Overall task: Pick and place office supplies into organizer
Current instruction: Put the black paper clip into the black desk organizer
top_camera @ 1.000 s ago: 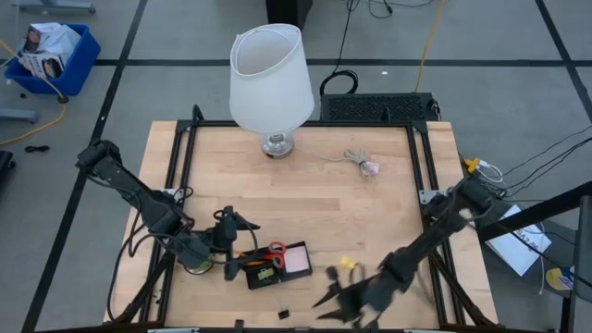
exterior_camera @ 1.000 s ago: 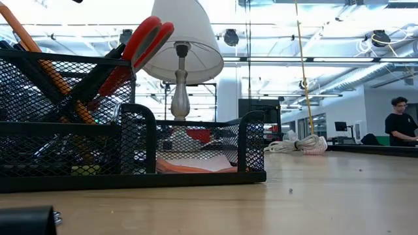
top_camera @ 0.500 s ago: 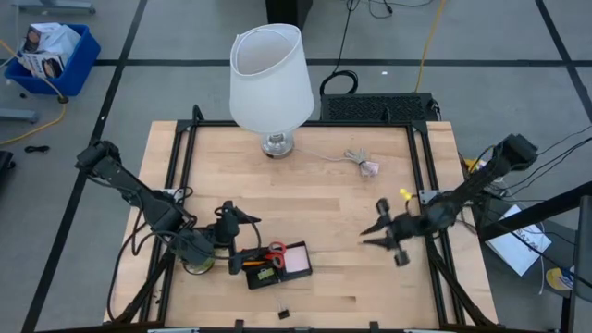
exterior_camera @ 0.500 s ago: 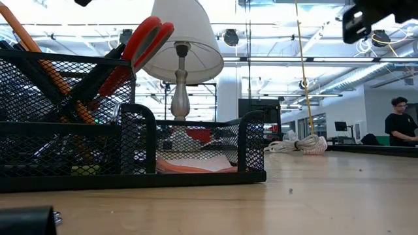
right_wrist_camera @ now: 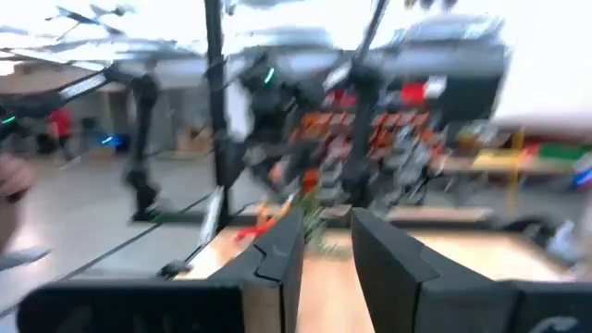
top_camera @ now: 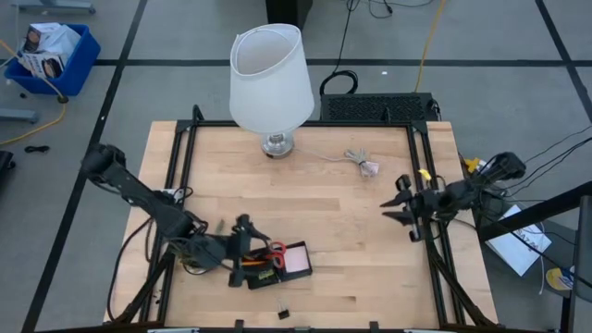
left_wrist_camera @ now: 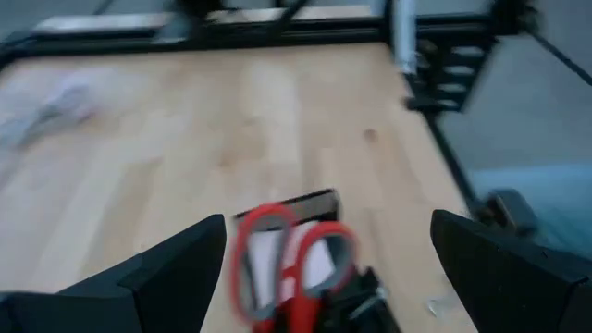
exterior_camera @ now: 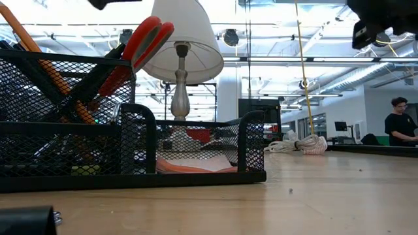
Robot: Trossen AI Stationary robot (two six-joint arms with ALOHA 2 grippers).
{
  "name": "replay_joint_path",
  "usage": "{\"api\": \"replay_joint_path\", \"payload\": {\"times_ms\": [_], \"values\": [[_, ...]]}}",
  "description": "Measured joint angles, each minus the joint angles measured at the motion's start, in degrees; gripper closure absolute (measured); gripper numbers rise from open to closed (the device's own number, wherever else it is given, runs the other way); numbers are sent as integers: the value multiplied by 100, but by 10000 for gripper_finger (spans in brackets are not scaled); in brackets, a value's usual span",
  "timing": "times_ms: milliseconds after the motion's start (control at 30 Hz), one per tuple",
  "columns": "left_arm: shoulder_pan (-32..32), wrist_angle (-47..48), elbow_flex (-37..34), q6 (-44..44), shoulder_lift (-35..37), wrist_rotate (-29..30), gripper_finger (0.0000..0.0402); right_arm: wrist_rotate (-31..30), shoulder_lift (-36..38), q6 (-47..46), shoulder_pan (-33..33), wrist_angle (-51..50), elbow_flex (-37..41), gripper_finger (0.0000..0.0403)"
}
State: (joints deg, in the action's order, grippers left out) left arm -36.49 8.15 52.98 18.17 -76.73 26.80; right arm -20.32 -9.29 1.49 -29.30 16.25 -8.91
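Left gripper [top_camera: 242, 242] raised over the table's front left, well above the organizer [top_camera: 275, 265], fingers [left_wrist_camera: 176, 268] spread wide, nothing between them. Red-handled scissors [left_wrist_camera: 291, 250] upright in the organizer's taller mesh section, handles up, beside orange pencils [exterior_camera: 39, 55]. Pink sticky-note pad [top_camera: 297, 260] in the low compartment. 1 black binder clip [top_camera: 283, 314] loose on the wood in front. Right gripper [top_camera: 404, 206] raised near the table's right edge, fingers [right_wrist_camera: 277, 254] nearly together, holding nothing.
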Motion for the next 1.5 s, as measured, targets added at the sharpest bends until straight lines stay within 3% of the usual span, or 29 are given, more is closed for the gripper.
{"api": "replay_joint_path", "payload": {"times_ms": [200, 333, 433, 533, 667, 800, 1000, 1200, 1500], "values": [[5, -704, 1, -1173, -249, -1032, 16, -1360, 745, 425, 14, 16, -7, 317], [-73, -1088, 50, -2074, -542, -1207, 16, -2811, 918, 391, 11, 102, -7, 317], [-106, -595, 497, -2365, -913, -1272, 16, -3921, 868, 648, 11, 190, -7, 317], [-162, 481, 1232, -2721, -1427, -1355, 16, -4435, 842, 681, 11, 215, 42, 316], [-264, 1220, 2208, -3778, -2267, -1372, 16, -4416, 842, 680, 11, 228, 156, 316], [-171, 1485, 3077, -3913, -2921, -1532, 16, -4417, 842, 677, 11, 236, 325, 316], [-277, 3063, 3965, -4559, -3514, -1724, 16, -4418, 848, 674, 9, 212, 746, 316], [-304, 3490, 4023, -5821, -3530, -1934, 16, -4417, 798, 675, 9, -288, 778, 316], [-292, 2812, 4025, -5606, -3628, -2278, 16, -4415, 786, 674, 11, -285, 787, 316]]}}
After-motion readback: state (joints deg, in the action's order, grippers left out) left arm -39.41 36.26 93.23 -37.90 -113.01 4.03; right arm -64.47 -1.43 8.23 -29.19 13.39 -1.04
